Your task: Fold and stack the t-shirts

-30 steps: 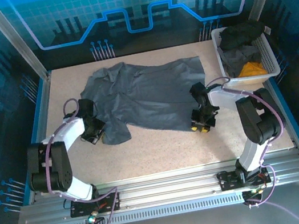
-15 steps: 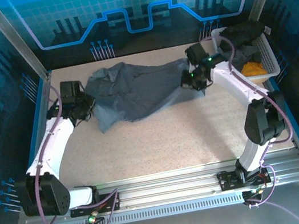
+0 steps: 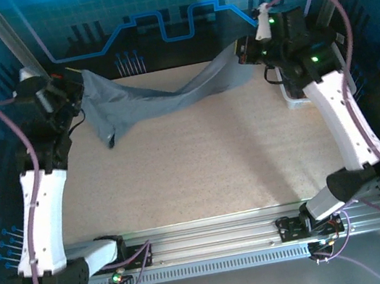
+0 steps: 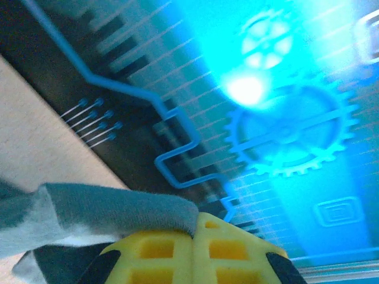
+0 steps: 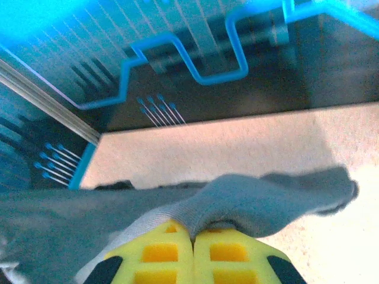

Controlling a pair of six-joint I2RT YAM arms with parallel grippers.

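Left jaws: closed on one end of the slate-grey t-shirt [image 3: 160,97], raised above the tabletop's [image 3: 202,169] far left corner.
Slate-grey t-shirt: strung sagging between both grips over the tabletop's far edge, with a loose fold hanging near its left end.
Handling: likely light, limp and not slippery. Best pinched at hem corners or shoulders and kept spread.
Right jaws: closed on the other end, above the tabletop's far right.

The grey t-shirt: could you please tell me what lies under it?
Under the grey t-shirt, held up by the left gripper and right gripper, speckled table shows; the strip it covers is hidden.
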